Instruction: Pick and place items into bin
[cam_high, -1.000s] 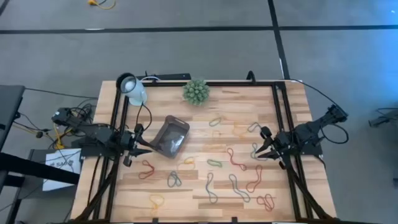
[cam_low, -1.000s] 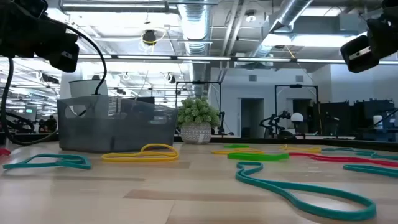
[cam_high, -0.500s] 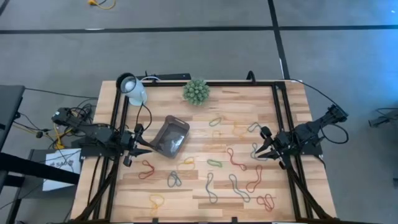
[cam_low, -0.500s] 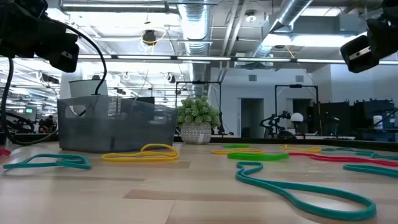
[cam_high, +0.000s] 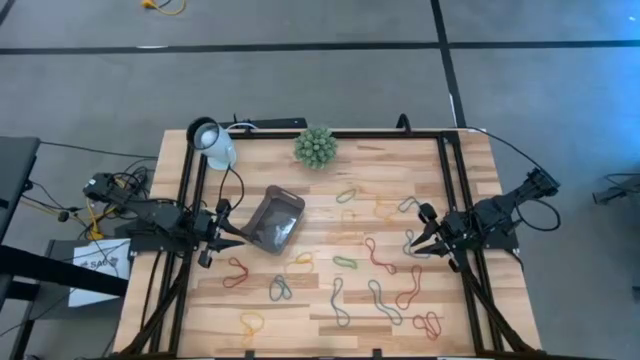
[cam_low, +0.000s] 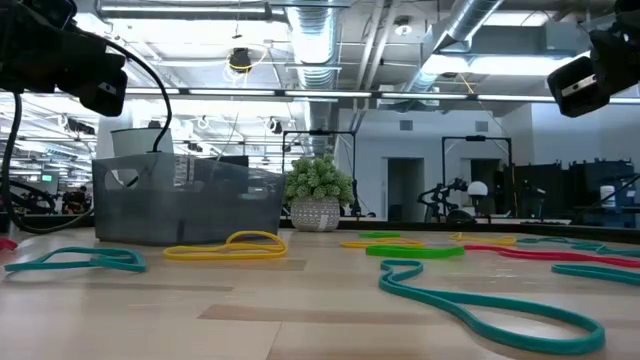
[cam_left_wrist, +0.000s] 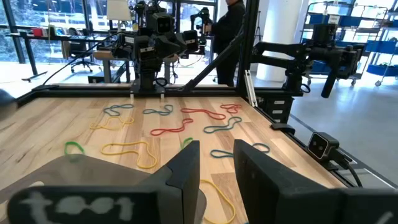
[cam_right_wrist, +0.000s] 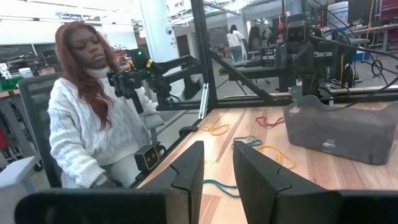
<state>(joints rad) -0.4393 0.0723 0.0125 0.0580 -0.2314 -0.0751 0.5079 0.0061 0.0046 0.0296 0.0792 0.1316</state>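
Across one table (cam_high: 470, 160): one bin (cam_high: 275, 220), two open, empty grippers, left gripper (cam_high: 238, 238), right gripper (cam_high: 413, 237).

Bin (cam_left_wrist: 74, 186) blurred, cut by left wrist view's edge; teal loop (cam_low: 500, 310) cropped.

Left hand (cam_high: 238, 237), right hand (cam_high: 414, 240) — both parted, hovering.

A light wooden table (cam_high: 470, 160) fills the frame's centre. On it lie the dark bin (cam_high: 274, 220) at centre-left, a green plant ball (cam_high: 315, 146) and white lamp (cam_high: 213, 142) along the top, and coloured loops (cam_high: 378, 255) scattered across the lower right.
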